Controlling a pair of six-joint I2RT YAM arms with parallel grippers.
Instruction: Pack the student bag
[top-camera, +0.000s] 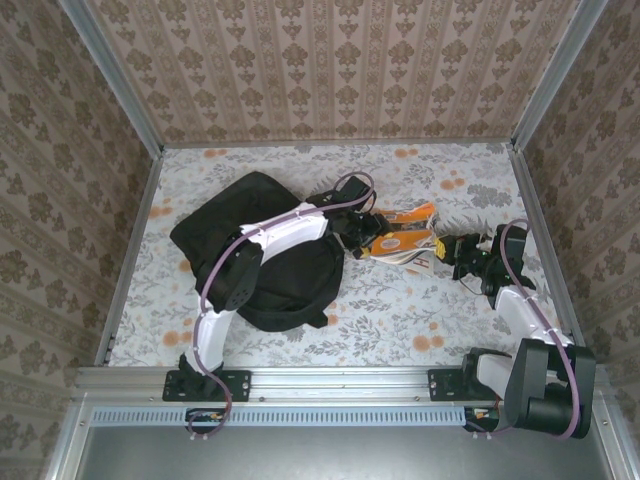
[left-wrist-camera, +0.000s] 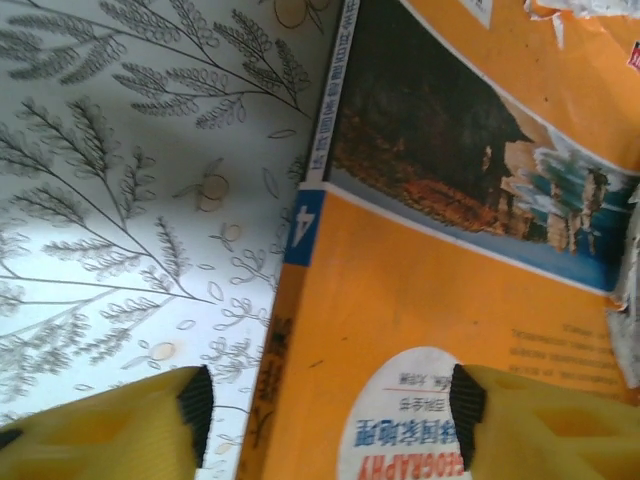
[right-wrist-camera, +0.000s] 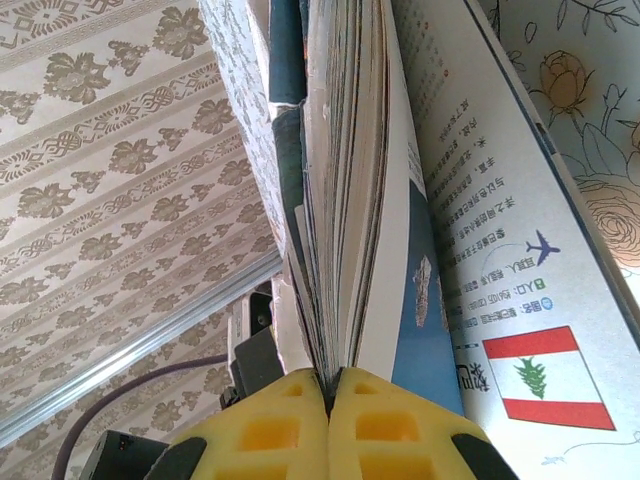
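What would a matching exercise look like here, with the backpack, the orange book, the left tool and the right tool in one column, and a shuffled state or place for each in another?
Column one:
1 backpack
2 orange book
3 left tool
4 right tool

Column two:
A shut on pages
B open, straddling the book's edge
C black, left of the book
D between the two tools

Pairs: 1-C; 2-D; 3-B; 4-A

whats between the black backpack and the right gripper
In the top view, the orange books lie between the backpack and the right gripper, which is shut on their pages; the open left gripper hovers over their bag-side end.
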